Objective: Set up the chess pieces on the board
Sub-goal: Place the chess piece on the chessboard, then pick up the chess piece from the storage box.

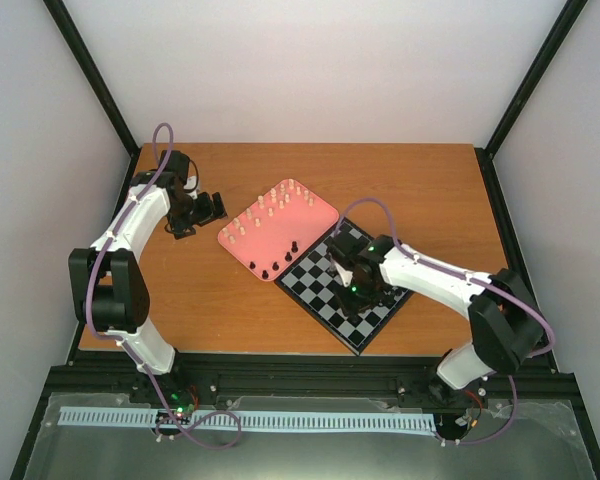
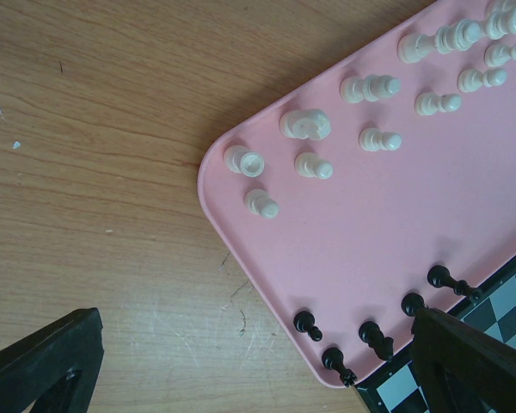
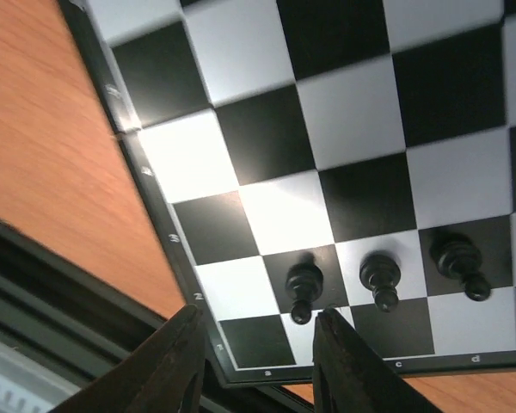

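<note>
On the board (image 3: 327,129), near the lettered edge: three black pieces (image 3: 381,277) stand upright on neighbouring squares, second row in. That's all I can confirm as placed; the top view shows the arm covering part of the board, so there may be more under it.

Right gripper (image 3: 258,366) hangs over that board corner, fingers parted, nothing between them. It reads as between picks.

Left to do is most of it:
- five more black pieces (image 2: 374,337) sit on the pink tray (image 2: 370,224), along the edge nearest the board
- cream pieces (image 2: 370,88), many, stand in rows further up the tray; none visible on the board

Left gripper (image 2: 249,370) hovers over the table (image 2: 112,129) just beside the tray's rounded corner, jaws wide apart and empty, not touching any piece.

My read is an early stage: part of one black row is down, the rest of black is on the tray, unaccounted for or hidden, and the cream side isn't started. The tray touches or slightly overlaps the board's rim; I can't tell which.
</note>
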You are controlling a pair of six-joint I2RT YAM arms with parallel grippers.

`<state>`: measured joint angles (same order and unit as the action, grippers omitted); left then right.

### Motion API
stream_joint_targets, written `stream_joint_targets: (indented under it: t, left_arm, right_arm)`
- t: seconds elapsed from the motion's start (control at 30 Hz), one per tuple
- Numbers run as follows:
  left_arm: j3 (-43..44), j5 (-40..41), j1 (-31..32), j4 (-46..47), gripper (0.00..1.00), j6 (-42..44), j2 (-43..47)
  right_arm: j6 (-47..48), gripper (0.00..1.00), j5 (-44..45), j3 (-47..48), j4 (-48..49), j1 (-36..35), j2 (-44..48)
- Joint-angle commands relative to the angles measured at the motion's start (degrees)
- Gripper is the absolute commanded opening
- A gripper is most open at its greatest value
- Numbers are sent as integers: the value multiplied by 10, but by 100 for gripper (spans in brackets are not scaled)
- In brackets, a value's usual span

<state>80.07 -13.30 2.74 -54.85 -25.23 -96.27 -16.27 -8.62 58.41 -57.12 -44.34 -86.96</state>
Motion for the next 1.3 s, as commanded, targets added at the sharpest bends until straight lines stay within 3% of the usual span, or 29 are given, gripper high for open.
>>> stream_joint_targets:
  t: [0.0, 0.2, 0.5, 0.7, 1.27]
  left_arm:
    - [3, -2, 2, 9, 100, -6, 1]
    - [6, 0, 2, 8, 100, -6, 2]
    - [10, -1, 3, 5, 100, -5, 1]
    - [8, -3, 3, 7, 100, -7, -1]
    - [12, -3, 3, 5, 100, -6, -6]
  right_arm:
    - [29, 38, -12, 74, -45, -5, 30]
    - [71, 42, -14, 225, -43, -5, -75]
    - [133, 42, -80, 494, 9, -18, -314]
    - [155, 43, -97, 686, -25, -29, -460]
    - [149, 43, -140, 713, -23, -35, -562]
